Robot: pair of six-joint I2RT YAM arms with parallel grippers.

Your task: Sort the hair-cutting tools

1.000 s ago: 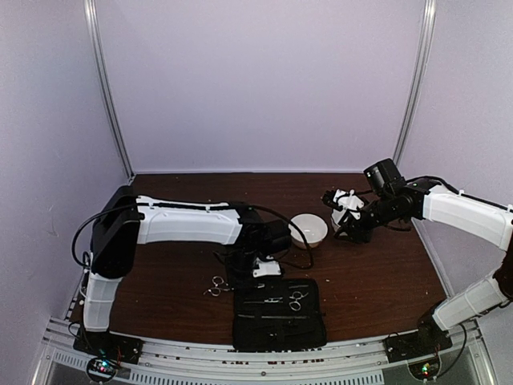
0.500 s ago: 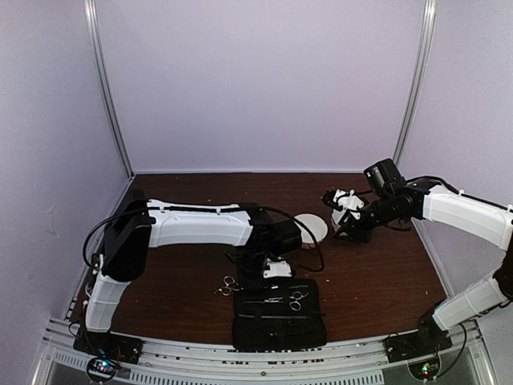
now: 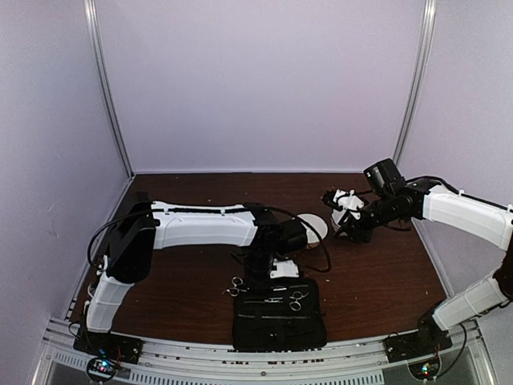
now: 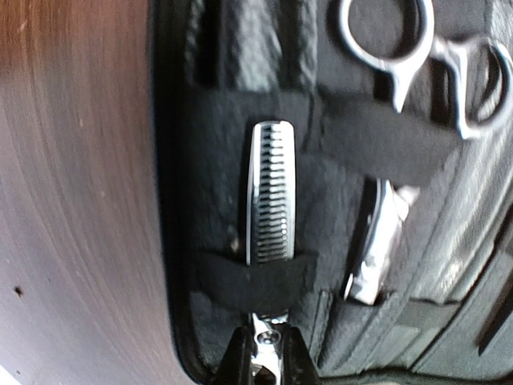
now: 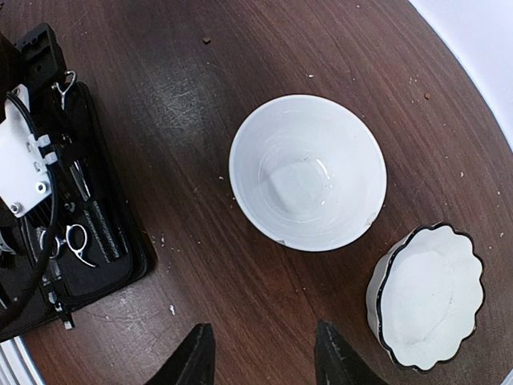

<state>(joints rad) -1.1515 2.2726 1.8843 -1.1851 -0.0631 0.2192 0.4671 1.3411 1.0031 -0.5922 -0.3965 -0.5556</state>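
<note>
The left gripper (image 4: 262, 365) was pinched almost shut on the near end of the toothed scissors (image 4: 271, 196). The shiny blade, with its row of little teeth, lay inside the black case (image 3: 280, 327), close to the case's left edge. It was tucked under a black strap (image 4: 240, 282) of the case. Seen from above, the ring handles of these scissors stuck out at the case's far left corner, over the brown table (image 5: 200, 64).

A second pair of scissors (image 3: 297, 301) lay deeper in the case, to the right of the toothed blade. Another shiny piece (image 4: 377, 241) sat in the case between the two, but it was too hidden to tell what it was.

The right gripper (image 5: 264, 361) was open wide and held nothing. It hung well away from the case, past its far right corner, above two bowls. The round white bowl (image 5: 256, 136) was the one nearer the case. The wavy-edged bowl (image 5: 429, 297) stood just beside it, on the side away from the case.
</note>
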